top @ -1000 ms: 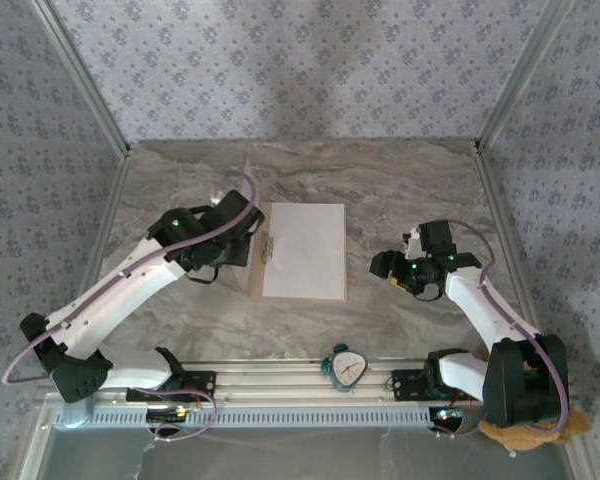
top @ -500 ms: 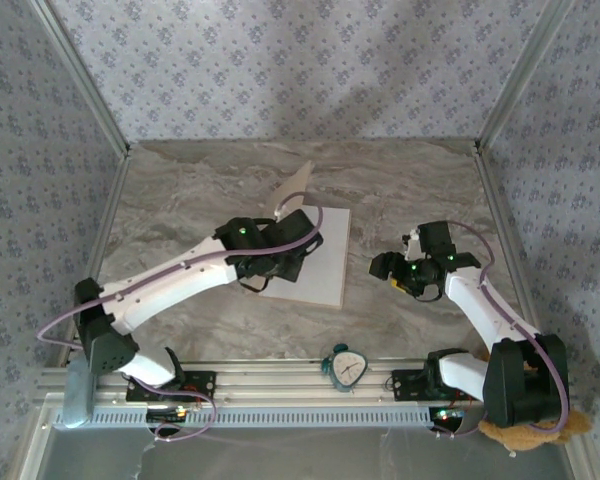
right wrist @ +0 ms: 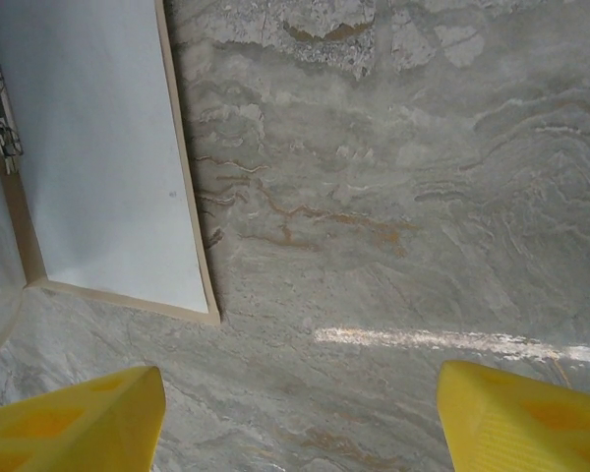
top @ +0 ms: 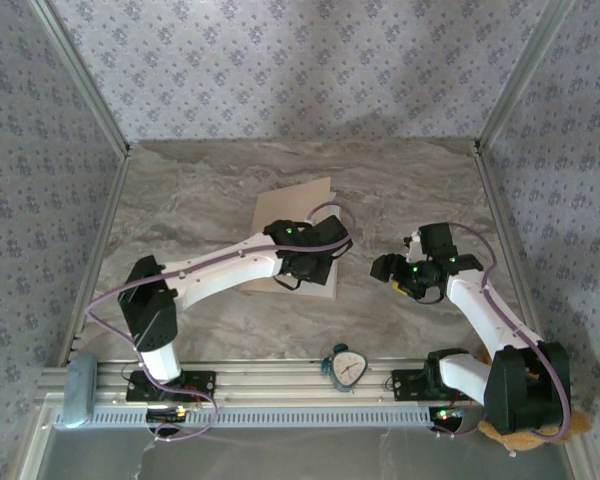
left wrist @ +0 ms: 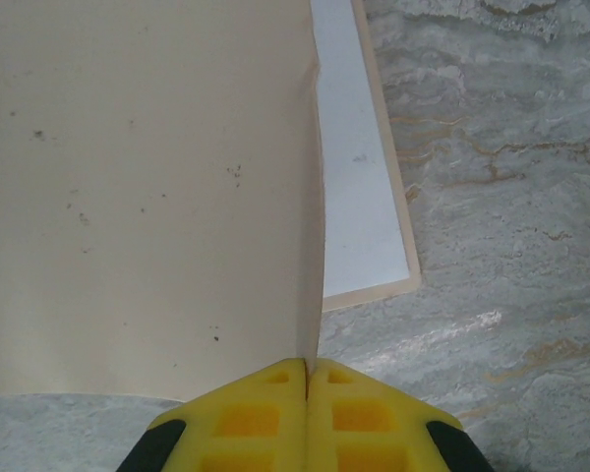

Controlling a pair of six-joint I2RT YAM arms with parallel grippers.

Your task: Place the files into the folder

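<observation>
The tan folder (top: 295, 205) lies mid-table, its cover swung over towards the right. My left gripper (left wrist: 308, 369) is shut on the free edge of that cover (left wrist: 147, 187), holding it tilted above the lower half. The white files (left wrist: 359, 177) lie on the folder's lower board, whose tan rim (left wrist: 403, 211) shows around them. From above, the left gripper (top: 315, 262) is over the folder's right part. My right gripper (right wrist: 300, 413) stands open over bare table, right of the folder (right wrist: 192, 246). The files (right wrist: 88, 147) and a metal clip (right wrist: 0, 108) appear at upper left there. From above, the right gripper (top: 392, 270) is apart from the folder.
A teal clock-like object (top: 346, 367) sits on the metal rail (top: 280, 375) at the near edge. A brown plush toy (top: 525, 435) is by the right arm's base. Patterned walls close in the table on three sides.
My left arm has swept the folder's cover from the left side up and over to the right, covering most of the white sheets. The right arm has stayed still.
</observation>
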